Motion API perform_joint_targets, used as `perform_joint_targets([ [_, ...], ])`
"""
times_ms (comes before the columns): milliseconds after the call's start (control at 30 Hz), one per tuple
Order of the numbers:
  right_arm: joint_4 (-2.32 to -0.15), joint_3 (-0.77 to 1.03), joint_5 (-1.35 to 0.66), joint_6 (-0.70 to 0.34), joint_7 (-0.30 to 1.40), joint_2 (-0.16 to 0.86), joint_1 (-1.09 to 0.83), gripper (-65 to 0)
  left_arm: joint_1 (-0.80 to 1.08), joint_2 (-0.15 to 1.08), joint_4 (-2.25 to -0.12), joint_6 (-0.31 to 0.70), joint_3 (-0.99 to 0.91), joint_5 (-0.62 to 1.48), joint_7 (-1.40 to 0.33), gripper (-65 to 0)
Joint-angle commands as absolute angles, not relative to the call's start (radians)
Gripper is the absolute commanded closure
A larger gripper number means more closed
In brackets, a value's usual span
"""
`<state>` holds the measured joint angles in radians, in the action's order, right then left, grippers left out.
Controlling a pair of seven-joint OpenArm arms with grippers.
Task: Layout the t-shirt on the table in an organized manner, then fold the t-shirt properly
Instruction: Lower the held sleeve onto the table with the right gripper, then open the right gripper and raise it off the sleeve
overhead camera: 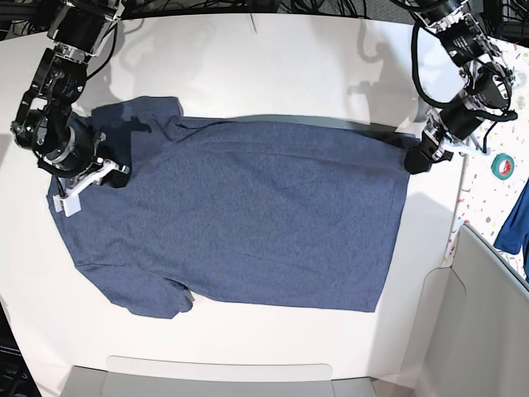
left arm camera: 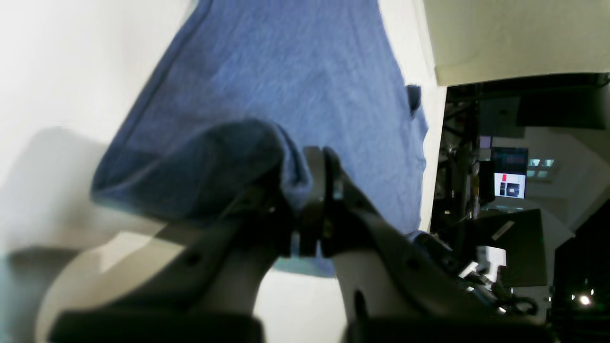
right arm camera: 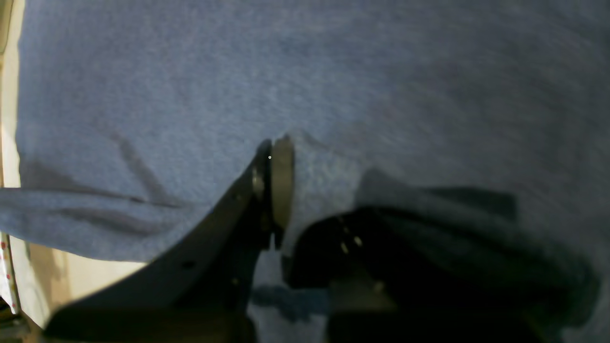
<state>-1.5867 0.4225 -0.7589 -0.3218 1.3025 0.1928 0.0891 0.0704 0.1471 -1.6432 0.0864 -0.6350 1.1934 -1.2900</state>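
Base view shows your t-shirt (overhead camera: 240, 215) spread across the worktop (overhead camera: 273, 74), printed side hidden, collar end toward nine o'clock. Your left pincer (overhead camera: 417, 157) is clamped on the hem corner at three o'clock; your right pincer (overhead camera: 111, 172) is closed on cloth by the shoulder at nine o'clock. Holding opposite ends likely lets you tension and flatten it before folding.

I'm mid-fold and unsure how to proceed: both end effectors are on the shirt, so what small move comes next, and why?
Probably open both end effectors and let go of the cloth where it is. The left end effector is shut on the hem corner of the t-shirt, and the right end effector pinches fabric at the shoulder end. The shirt lies spread flat on the table, so it looks ready to be let go.
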Motion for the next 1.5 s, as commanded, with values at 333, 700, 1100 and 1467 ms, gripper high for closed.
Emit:
perform_joint_targets([
  [333, -1.546, 0.407, -0.776, -0.326, 1.222, 0.254, 0.101, 0.0, 0.061, 0.160, -1.661, 0.085, -0.638, 1.214, -1.296, 0.0],
  [700, -1.546, 0.409, -0.776, -0.320, 1.222, 0.254, 0.101, -8.7, 0.059, 0.160, -1.661, 0.085, -0.638, 1.161, -1.297, -15.9],
  [1100, -1.550, 0.412, -0.782, -0.325, 1.222, 0.254, 0.108, -44.1, 0.048, 0.159, -1.661, 0.085, -0.638, 1.165, -1.380, -26.5],
  [1467, -1.523, 0.591, -0.783, -0.323, 1.211, 0.243, 0.168, -44.3, 0.035, 0.154, -1.661, 0.085, -0.634, 1.167, -1.396, -26.5],
])
